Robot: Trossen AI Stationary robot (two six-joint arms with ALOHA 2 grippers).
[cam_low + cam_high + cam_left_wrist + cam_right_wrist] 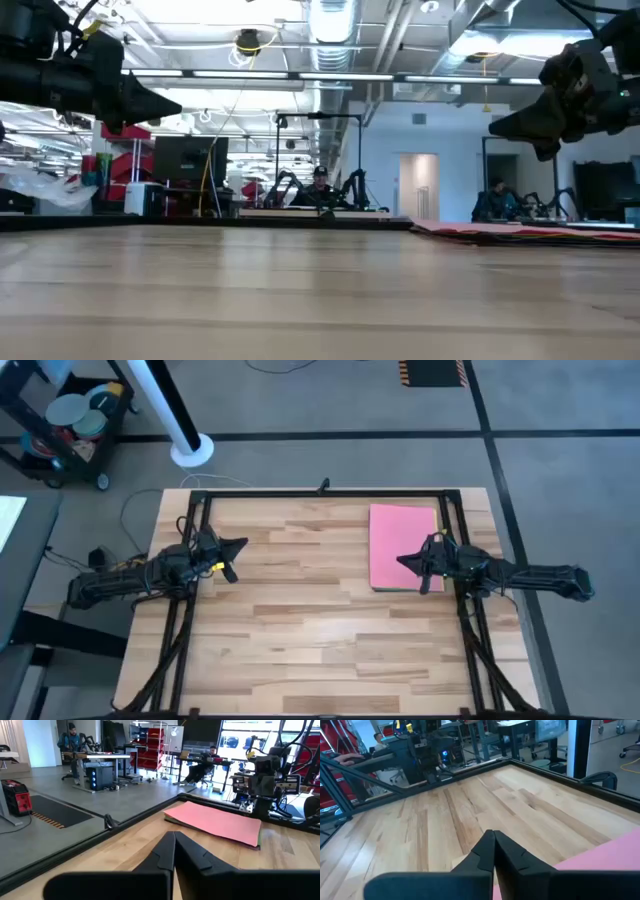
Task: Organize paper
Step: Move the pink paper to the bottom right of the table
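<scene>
High view: the stack of paper point(404, 547), pink sheet on top, lies flat at about two o'clock on the wooden tabletop point(300, 620). The right tool point(404, 560) hovers with its tip over about the middle of the stack, fingers pressed together, holding nothing. The left tool point(240, 545) sits at nine o'clock, well apart from the stack, likewise pressed together and empty.

Low view: both tools hang clear above the tabletop; the stack point(530, 231) shows as a thin layered edge at three o'clock, beneath the right tool point(497, 126).

Left wrist view: the pink sheet point(212, 821) lies across the tabletop with other edges beneath it, one greenish, and the right arm stands just beyond.

Right wrist view: the pink corner point(600, 865) lies directly below the closed fingers point(492, 852).

Risk, in my judgement: thin sheets lying flat offer no edge to pinch. A descent with fingers together would only press or skid the top sheet, fanning the stack; a pinch could crease it or lift several sheets.
</scene>
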